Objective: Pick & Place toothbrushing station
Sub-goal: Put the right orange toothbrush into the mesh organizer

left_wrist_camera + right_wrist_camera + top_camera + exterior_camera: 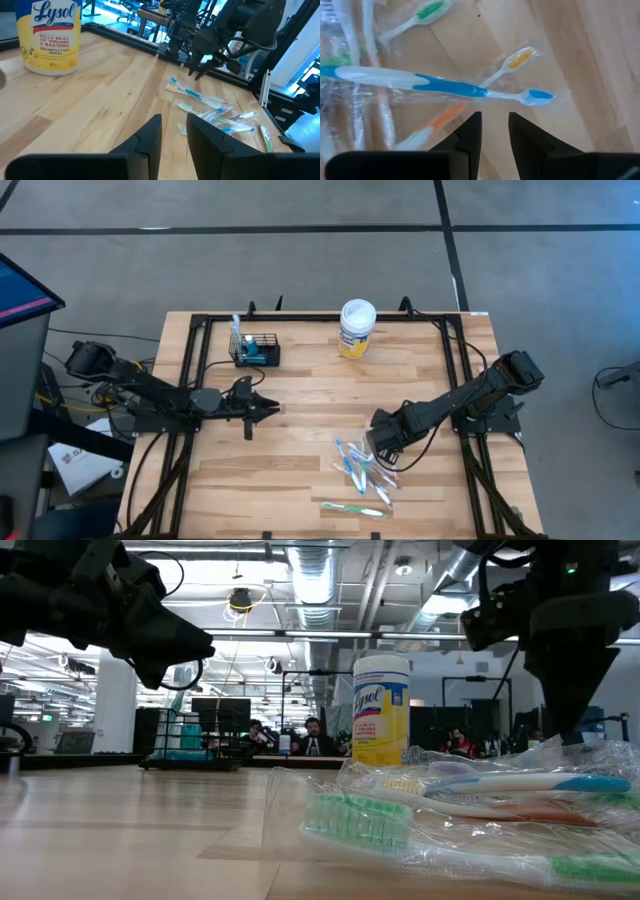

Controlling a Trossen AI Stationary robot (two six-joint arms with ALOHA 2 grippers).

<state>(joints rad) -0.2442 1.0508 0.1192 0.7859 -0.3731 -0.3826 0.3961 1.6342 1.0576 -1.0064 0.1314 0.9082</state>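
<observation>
The toothbrushing station, a small black wire basket (256, 351) holding a white and a teal item, stands on the table's far left part. Several wrapped toothbrushes (363, 468) lie in a loose pile near the front right; the right wrist view shows a blue-and-white one (440, 86) lying across the others. My right gripper (383, 448) points down over the pile's far edge, open, its fingers (470, 131) just above the wrappers with nothing between them. My left gripper (272, 410) hovers level above the table's middle left, open and empty (174, 120), pointing toward the pile.
A white-lidded yellow Lysol wipes tub (356, 328) stands at the far middle of the table. A black metal frame (320, 318) runs along the table's far edge and sides. Bare wood lies between the basket and the pile.
</observation>
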